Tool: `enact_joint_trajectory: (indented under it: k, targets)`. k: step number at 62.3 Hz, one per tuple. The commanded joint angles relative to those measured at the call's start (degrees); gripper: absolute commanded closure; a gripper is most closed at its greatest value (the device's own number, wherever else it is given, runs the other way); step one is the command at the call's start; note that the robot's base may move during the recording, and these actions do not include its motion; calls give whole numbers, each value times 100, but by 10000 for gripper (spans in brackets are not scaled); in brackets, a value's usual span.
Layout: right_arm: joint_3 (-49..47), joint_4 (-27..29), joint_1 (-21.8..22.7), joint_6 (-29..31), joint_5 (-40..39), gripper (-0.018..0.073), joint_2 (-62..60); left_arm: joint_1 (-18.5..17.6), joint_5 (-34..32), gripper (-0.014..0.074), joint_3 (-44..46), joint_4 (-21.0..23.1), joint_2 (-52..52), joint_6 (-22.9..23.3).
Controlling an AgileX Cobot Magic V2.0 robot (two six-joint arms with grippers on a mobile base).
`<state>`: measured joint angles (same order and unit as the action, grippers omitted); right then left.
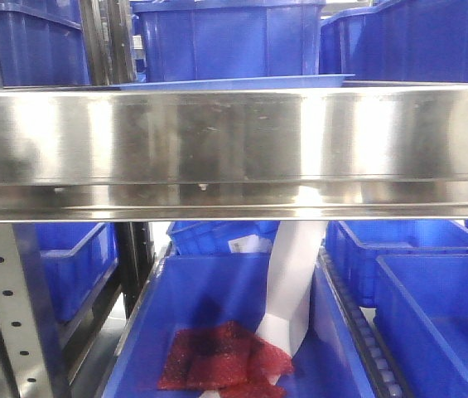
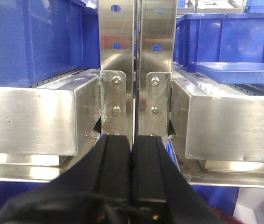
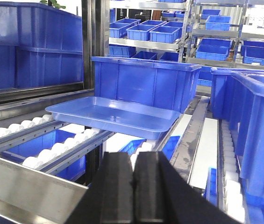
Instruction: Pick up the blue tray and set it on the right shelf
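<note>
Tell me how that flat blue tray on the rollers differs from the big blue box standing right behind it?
The blue tray is shallow, with a low flared rim; the blue bin behind it is deep, with tall ribbed walls. The tray is a paler, glossy blue; the bin is darker. The tray lies nearer the shelf's front, the bin further back. Both are rectangular blue plastic, and the tray looks empty; the bin's inside is hidden.

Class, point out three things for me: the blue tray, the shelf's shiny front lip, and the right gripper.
blue tray [image 3: 108, 114]: right wrist view, on its flat inside floor.
shelf front lip [image 1: 217, 137]: front view, on the middle of the broad steel face.
right gripper [image 3: 134, 161]: right wrist view, at the seam between the closed fingertips.
</note>
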<state>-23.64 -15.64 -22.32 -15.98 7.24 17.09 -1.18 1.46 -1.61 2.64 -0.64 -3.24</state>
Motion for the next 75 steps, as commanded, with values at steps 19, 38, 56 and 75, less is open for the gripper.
enact_joint_trajectory:
  k: [19,38,56,75]
  targets:
    - [-169,-76,7,67,-516,503,34,-2,-481,645,-173,38,-72,-14]
    - [-113,37,52,138,-339,503,39,-2,-481,645,-173,38,-72,-14]
    - [520,1638,1757,1598,-264,503,-481,-2,-481,645,-173,38,-72,-14]
    - [1957,2248,2784,2102,-603,503,-1612,-2,-481,645,-173,38,-72,-14]
